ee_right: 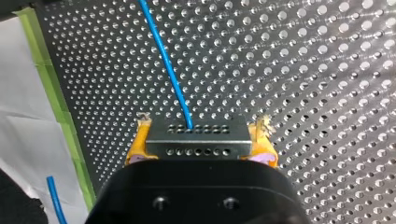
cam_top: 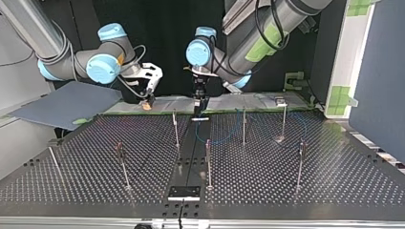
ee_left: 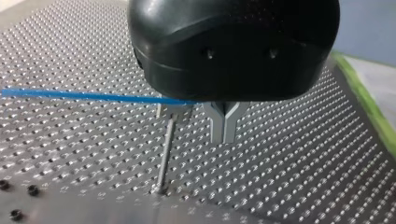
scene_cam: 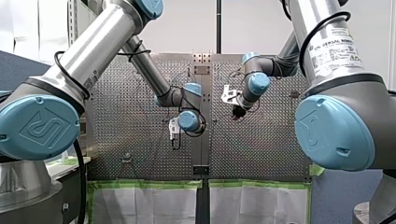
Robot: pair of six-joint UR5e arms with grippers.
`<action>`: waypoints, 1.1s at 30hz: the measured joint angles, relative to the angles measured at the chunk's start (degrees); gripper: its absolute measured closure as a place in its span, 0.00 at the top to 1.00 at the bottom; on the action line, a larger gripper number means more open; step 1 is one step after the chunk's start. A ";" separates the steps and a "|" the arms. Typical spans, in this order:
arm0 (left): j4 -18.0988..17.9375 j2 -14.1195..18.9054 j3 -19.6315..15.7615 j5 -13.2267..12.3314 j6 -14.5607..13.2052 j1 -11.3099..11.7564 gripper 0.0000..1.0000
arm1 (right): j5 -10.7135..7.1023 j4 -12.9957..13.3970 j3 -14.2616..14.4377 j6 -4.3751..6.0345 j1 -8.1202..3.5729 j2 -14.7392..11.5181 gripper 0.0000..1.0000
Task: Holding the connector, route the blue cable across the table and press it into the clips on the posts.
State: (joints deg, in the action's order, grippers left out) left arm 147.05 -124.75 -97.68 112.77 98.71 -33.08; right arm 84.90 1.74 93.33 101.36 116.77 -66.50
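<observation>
Right gripper [ee_right: 201, 140] has its yellow pads clamped on the connector [ee_right: 196, 149], blue cable [ee_right: 168, 70] running out slack; left gripper [ee_left: 225, 133] grip can't tell, cable sits at one clip [ee_left: 172, 109], so early days, other posts [cam_top: 243, 126] look unrouted.

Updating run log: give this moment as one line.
right gripper: shut on connector | blue cable: at clip | left gripper: shut beside post

light from overhead lies even on the perforated table [cam_top: 296, 167]; its holes glint, hardest beyond the connector [ee_right: 196, 145] in my right gripper [ee_right: 201, 140]. behind the arms in the top view it's dark. highlights streak my left arm [scene_cam: 93, 42]; the black housing [ee_left: 233, 46] over my left gripper [ee_left: 225, 133] looks soft.
</observation>
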 joint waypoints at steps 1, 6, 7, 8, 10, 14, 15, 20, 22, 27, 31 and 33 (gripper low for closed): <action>-0.33 -0.01 -0.48 -0.33 0.14 0.00 0.00 | 0.00 0.39 0.00 0.12 -0.09 0.16 0.00; -1.39 -0.07 -2.05 -1.65 0.97 0.10 0.00 | 0.03 2.01 0.05 0.48 -0.52 1.61 0.00; -1.45 -0.07 -1.95 -1.85 1.10 0.15 0.00 | 0.05 2.19 0.05 0.49 -0.55 1.88 0.00; -1.49 -0.07 -1.69 -2.11 1.23 0.24 0.00 | 0.06 2.37 0.05 0.51 -0.60 2.27 0.00; -1.47 -0.19 -1.11 -2.56 1.43 0.39 0.00 | 0.08 2.66 0.05 0.52 -0.72 2.94 0.00; -0.47 -1.40 0.66 -3.58 1.71 0.52 0.00 | 0.03 3.72 0.04 0.53 -1.18 3.77 0.00; -0.15 -1.74 1.03 -3.77 1.77 0.51 0.00 | 0.02 3.99 0.05 0.55 -1.30 3.84 0.00; 0.93 -4.04 3.44 -4.52 2.69 0.69 0.00 | -0.09 5.81 0.04 0.98 -2.19 4.13 0.00; 1.39 -4.57 4.38 -4.62 2.93 0.83 0.00 | -0.11 6.31 0.04 1.06 -2.55 4.24 0.00; 2.22 -5.05 6.91 -4.67 3.18 1.47 0.00 | -0.11 7.11 0.03 1.13 -3.55 4.89 0.00; 2.60 -5.06 8.66 -4.67 3.22 2.00 0.00 | -0.35 7.68 0.03 1.14 -4.18 5.19 0.00; 2.70 -5.07 9.47 -4.69 3.26 2.17 0.00 | -0.50 7.86 0.02 1.14 -4.47 5.27 0.00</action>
State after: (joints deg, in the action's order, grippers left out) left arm 149.76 -129.82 -88.21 108.08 101.97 -30.91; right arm 84.40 9.60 93.35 102.50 112.30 -61.24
